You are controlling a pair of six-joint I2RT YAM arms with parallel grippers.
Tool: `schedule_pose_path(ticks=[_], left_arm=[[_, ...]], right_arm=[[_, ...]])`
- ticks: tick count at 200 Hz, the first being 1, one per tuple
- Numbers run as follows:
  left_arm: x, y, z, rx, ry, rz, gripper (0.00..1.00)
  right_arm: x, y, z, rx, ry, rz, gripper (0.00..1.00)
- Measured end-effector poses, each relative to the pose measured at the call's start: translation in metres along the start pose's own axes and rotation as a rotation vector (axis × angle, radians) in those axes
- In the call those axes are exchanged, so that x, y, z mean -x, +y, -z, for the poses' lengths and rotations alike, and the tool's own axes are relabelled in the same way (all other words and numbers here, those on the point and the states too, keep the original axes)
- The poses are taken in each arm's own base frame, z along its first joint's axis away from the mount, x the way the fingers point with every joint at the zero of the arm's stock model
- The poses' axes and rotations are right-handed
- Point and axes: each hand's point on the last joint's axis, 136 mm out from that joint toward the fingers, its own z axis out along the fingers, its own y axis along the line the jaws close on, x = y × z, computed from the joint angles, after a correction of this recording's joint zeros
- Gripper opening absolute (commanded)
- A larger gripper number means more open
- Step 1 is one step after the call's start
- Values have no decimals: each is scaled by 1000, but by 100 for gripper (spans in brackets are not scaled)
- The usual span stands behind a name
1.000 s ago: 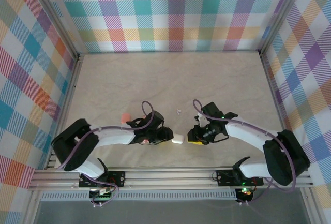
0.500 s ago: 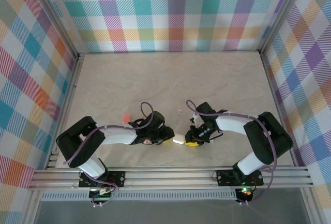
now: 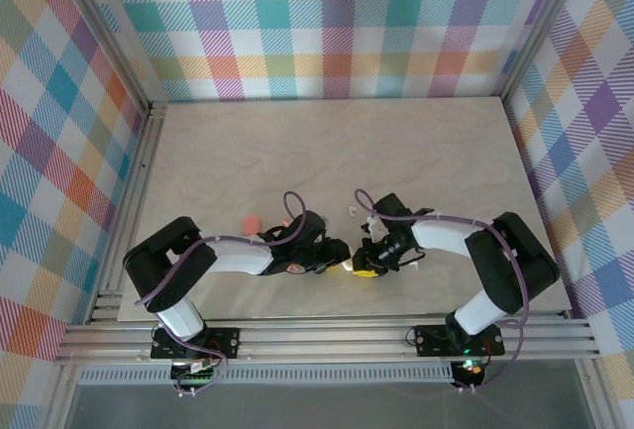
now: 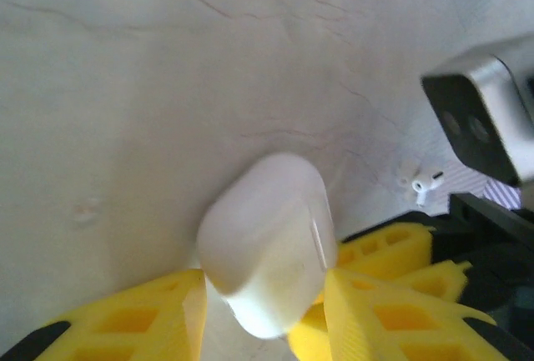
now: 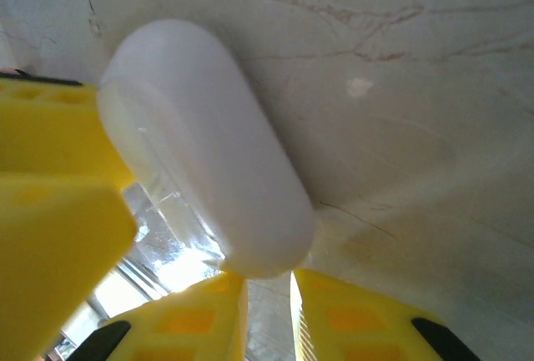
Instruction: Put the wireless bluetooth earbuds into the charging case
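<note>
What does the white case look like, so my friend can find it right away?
Start at the near edge of the table, where the left arm and right arm reach toward each other. Right between their yellow fingers sits the white case. It is smooth and pebble-shaped, much bigger than the tiny white earbud lying nearby.

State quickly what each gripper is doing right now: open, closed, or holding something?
Left gripper: closed on the white charging case.
Right gripper: nearly shut at the case's end; whether it grips cannot be told.
</note>
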Motion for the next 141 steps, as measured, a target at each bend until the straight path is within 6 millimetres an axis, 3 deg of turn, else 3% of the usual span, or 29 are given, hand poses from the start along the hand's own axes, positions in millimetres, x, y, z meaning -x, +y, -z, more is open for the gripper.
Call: schedule_pose_path(ticks=[42,72,96,141], left_arm=[[-1,15,10,105,-13,-27,43],[2,22,27,151,-50,-40,44],[6,23,40,160,-81,-47,44],[13,23,61,181,-119,-63,45]], right_arm=[[2,-1,1,-13,-8,17,21],[2,-3,1,-26,-16,26,21],[4,2,14,-40,-65,81,24],[20,36,61,-59,-242,359,58]])
